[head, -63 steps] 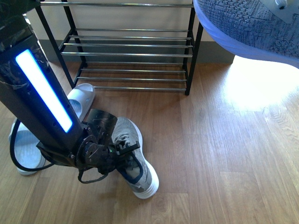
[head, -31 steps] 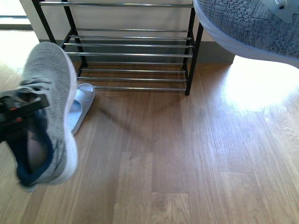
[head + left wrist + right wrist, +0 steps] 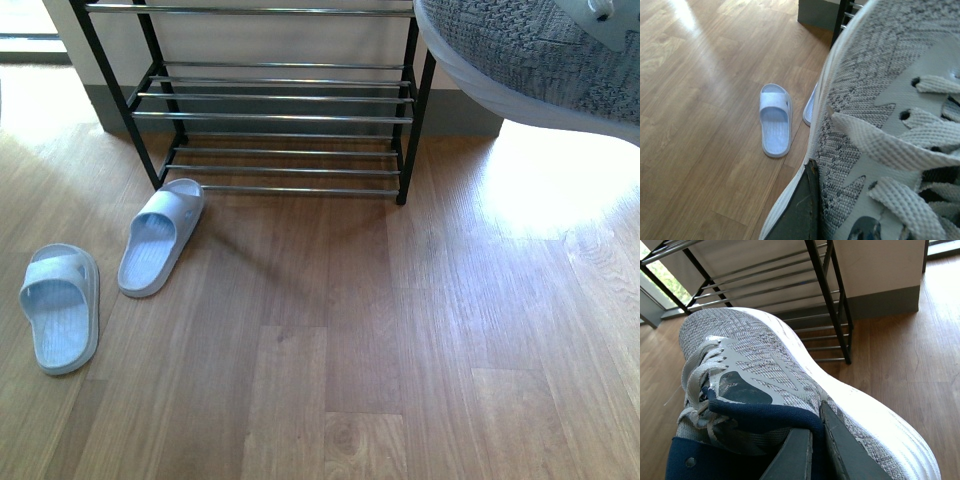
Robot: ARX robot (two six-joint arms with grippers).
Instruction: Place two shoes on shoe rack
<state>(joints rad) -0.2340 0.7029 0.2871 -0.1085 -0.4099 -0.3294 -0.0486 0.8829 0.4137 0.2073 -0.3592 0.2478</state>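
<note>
You're holding sneaker [image 3: 765, 355] clamped in right claw [image 3: 815, 442], long axis pointing toward shoe rack [image 3: 280, 117] just ahead; left claw [image 3: 805, 212] clamping second sneaker [image 3: 880, 100], rack lying beyond it.

- The wooden plank floor [image 3: 400, 330] is light brown, with a bright patch of sunlight on its right side near the wall.
- A black-framed shoe rack with chrome bars [image 3: 280, 116] stands on the boards against the wall.
- A pale blue-white plastic slide sandal [image 3: 160, 240] lies sole-down at the rack's front left leg. Its toe end is right by the lowest bar and its heel angles away to the left.
- A second matching sandal [image 3: 60, 308] lies sole-down further left and nearer the front, apart from the first.
</note>
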